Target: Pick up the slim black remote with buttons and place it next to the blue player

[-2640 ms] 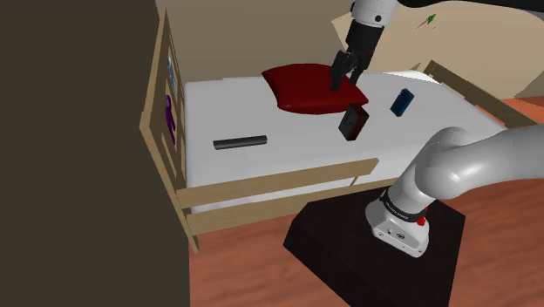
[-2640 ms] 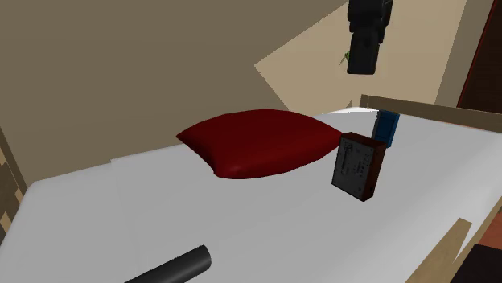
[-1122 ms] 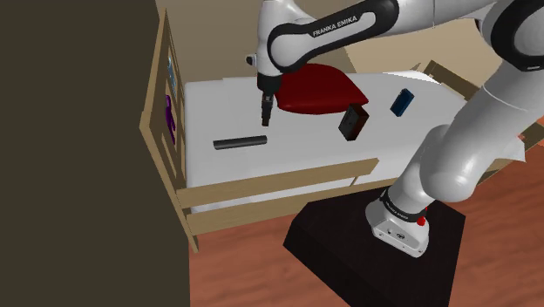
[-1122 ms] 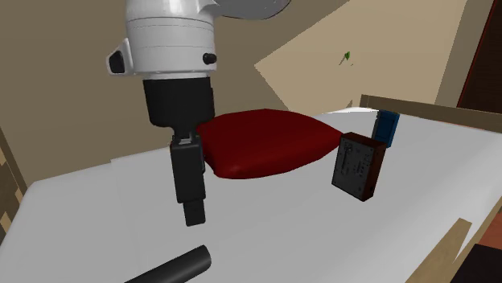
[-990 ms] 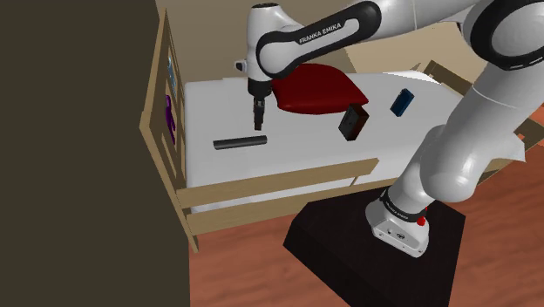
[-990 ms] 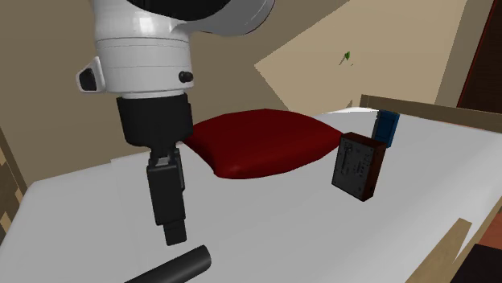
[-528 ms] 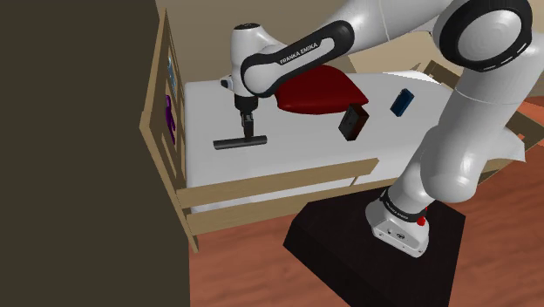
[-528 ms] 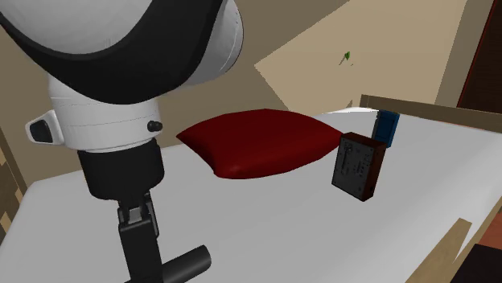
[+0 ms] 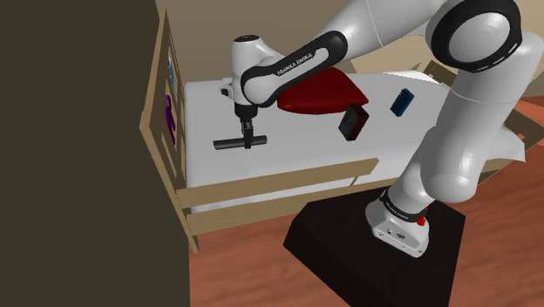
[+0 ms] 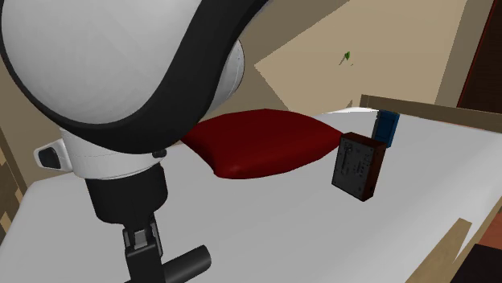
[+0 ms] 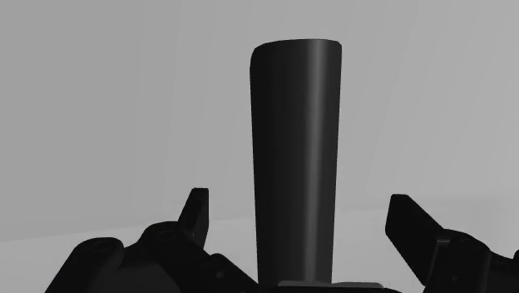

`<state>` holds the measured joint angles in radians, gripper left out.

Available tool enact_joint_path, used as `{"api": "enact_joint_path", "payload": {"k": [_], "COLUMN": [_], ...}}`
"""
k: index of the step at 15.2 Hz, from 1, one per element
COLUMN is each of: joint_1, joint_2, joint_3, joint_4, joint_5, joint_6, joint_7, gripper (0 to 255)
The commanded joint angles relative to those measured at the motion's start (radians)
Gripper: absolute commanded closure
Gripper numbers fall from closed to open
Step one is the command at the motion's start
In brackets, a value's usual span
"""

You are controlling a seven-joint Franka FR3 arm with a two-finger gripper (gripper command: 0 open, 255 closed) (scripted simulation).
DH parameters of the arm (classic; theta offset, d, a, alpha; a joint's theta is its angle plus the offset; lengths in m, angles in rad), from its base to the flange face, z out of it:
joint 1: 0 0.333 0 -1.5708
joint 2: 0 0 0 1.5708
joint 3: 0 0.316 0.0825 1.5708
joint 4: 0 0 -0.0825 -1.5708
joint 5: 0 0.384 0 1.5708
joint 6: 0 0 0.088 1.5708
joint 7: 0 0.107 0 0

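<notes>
One white bed (image 9: 305,148), wooden-framed, tan walls (image 9: 218,35) behind — the claw (image 11: 303,220), spread wide, straddles the black remote (image 11: 297,141) on it.

My shoulder camera sits high behind the black box stand (image 9: 349,253), looking down across the white wooden-framed bed (image 9: 305,144). My second camera skims low and close over that bed, facing the dark red pillow (image 10: 265,145) that both views share. The wrist camera hovers close above the slim black remote (image 11: 297,158).

Between remote (image 9: 225,144) and blue player (image 9: 401,102) stand the red pillow (image 9: 323,92) and dark box (image 9: 352,123); bare mattress (image 9: 301,146) along the rail (image 9: 279,180) lies open.
</notes>
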<state>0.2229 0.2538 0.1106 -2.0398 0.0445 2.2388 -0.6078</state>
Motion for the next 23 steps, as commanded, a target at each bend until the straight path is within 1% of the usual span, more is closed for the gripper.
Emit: {"api": "enact_joint_path", "payload": {"k": [1,4,5,14,23], "joint_1": [0.000,0.000,0.000,0.000,-0.002], "joint_2": [0.001,0.001,0.001,0.001,-0.063], "joint_3": [0.000,0.000,0.000,0.000,0.001], "joint_4": [0.000,0.000,0.000,0.000,0.043], "joint_5": [0.000,0.000,0.000,0.000,0.005], "joint_6": [0.001,0.001,0.001,0.001,-0.106], "joint_7": [0.000,0.000,0.000,0.000,0.002], "gripper": [0,0,255,255,255]}}
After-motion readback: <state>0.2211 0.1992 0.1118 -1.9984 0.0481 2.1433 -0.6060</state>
